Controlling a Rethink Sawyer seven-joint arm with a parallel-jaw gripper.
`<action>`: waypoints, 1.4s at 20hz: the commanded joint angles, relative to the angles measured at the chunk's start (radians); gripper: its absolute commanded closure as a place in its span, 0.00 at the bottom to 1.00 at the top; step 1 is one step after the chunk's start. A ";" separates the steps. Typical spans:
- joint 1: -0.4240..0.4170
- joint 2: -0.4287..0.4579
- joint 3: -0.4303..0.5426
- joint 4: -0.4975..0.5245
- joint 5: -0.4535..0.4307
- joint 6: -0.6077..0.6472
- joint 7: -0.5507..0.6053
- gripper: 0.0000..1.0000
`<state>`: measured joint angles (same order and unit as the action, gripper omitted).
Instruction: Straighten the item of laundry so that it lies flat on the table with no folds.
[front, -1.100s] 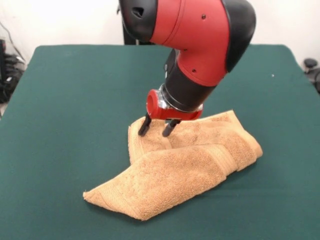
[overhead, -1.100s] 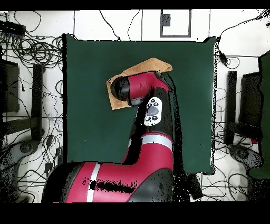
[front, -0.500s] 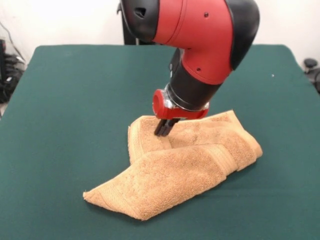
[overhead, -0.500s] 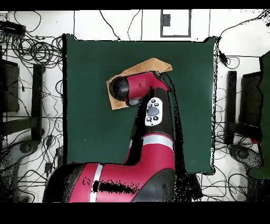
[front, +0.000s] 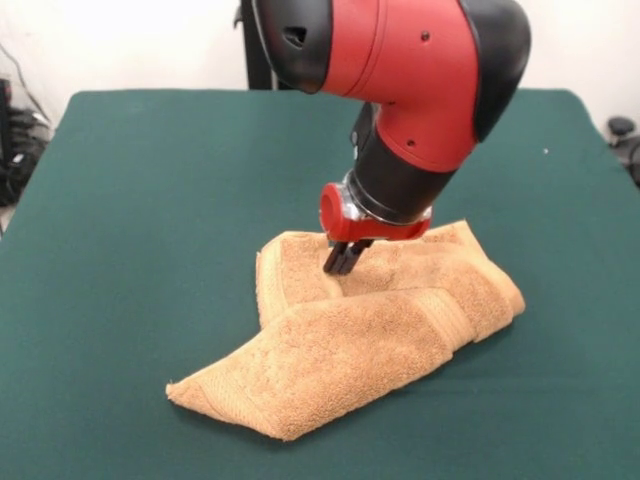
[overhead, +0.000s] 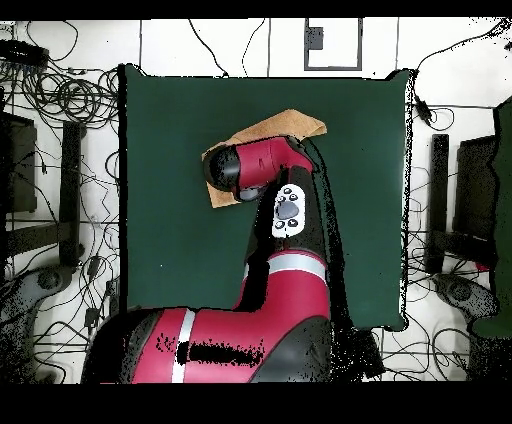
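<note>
Front view: camera sits low across the table (front: 120, 200), angled down, close in, so the green top fills most of the frame and the arm (front: 400, 70) drops in from the top edge. Overhead view: straight down from high up, much farther off, whole table (overhead: 170, 200) plus cabled floor around it, arm (overhead: 290, 230) entering from the bottom. Both share the tabletop, towel (front: 340, 350) and arm.

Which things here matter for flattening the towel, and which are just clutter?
Job:
towel, still folded over itself
green table
tool, shut, not holding the towel

Clutter:
cables on the floor beside the table
dark stands at the other side
</note>
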<state>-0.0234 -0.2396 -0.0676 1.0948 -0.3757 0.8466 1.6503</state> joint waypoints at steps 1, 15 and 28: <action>0.003 0.002 0.117 0.108 0.020 -0.033 -0.004 1.00; 0.015 0.002 0.099 0.098 -0.007 0.000 -0.017 0.00; 0.062 0.006 0.026 0.090 -0.065 -0.032 0.041 0.00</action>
<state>-0.0060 -0.2607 -0.0687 1.1062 -0.3915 0.8466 1.6503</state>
